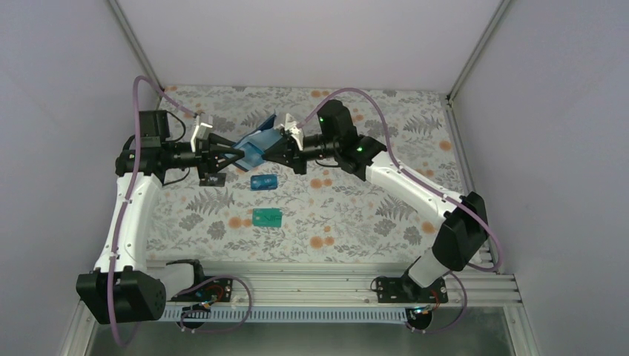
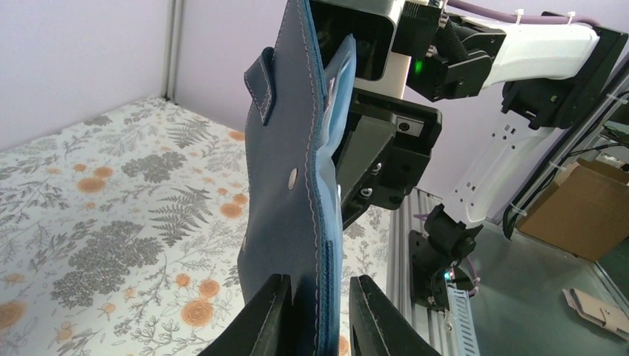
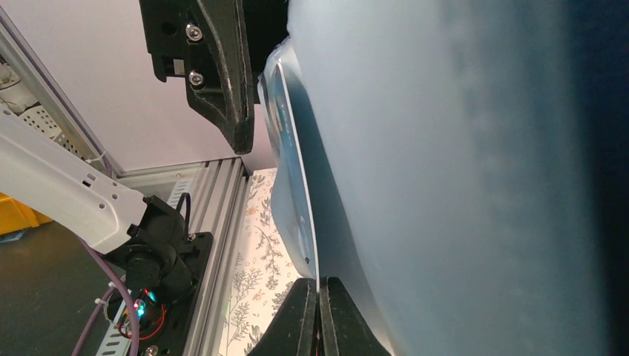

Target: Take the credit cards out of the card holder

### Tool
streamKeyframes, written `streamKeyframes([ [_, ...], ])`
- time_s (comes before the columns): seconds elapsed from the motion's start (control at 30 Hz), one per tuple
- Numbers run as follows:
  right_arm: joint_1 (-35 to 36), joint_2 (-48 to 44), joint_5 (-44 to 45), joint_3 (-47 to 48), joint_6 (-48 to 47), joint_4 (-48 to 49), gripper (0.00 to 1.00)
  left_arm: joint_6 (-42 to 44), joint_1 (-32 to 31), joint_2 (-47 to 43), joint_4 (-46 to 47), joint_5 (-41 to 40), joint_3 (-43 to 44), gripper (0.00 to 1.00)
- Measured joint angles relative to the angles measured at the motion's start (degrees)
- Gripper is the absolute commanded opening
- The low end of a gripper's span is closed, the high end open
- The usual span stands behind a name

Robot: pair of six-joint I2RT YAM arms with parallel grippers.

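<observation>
Straddling the card holder (image 2: 289, 185), left fingers (image 2: 259, 319) slightly apart; right fingers (image 3: 293, 326) clamped on its edge.

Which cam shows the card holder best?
Left wrist: card holder sharp, with outer face, tab clasp, snap and stitching. Top external: small, held above the table. Right wrist: only a blurred pale-blue surface, too close.

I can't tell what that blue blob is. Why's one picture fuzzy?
Right wrist view: the card holder is so near the lens it blurs into blue haze. Left wrist view: its stitching looks sharp. Top view: even light, no glare.
</observation>
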Motion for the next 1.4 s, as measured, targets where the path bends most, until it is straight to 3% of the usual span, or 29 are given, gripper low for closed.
streamKeyframes([
  [0.4, -1.11, -3.17, 0.48, 0.0, -0.09, -1.57, 0.04, 0.24, -0.07, 0.0, -1.01, 0.9, 0.0, 0.21],
  [0.53, -1.25, -3.41, 0.7, 0.0, -0.13, -1.68, 0.04, 0.26, -0.07, 0.0, -1.2, 0.87, 0.0, 0.07],
  [0.6, -1.38, -3.5, 0.63, 0.0, -0.17, -1.86, 0.04, 0.46, -0.04, 0.0, -1.22, 0.66, 0.0, 0.06],
  [1.1, -1.81, -5.79, 0.85, -0.02, -0.66, -4.11, 0.04, 0.66, -0.96, 0.04, -0.85, 1.14, 0.0, 0.08],
  [1.2, -1.84, -5.79, 0.87, -0.02, -0.66, -4.11, 0.04, 0.66, -0.96, 0.07, -0.87, 1.14, 0.0, 0.13],
  [1.4, -3.67, -6.56, 2.47, -0.02, -0.68, -4.17, 0.04, 0.63, -0.68, 0.15, -1.25, 1.09, 0.0, 0.1],
])
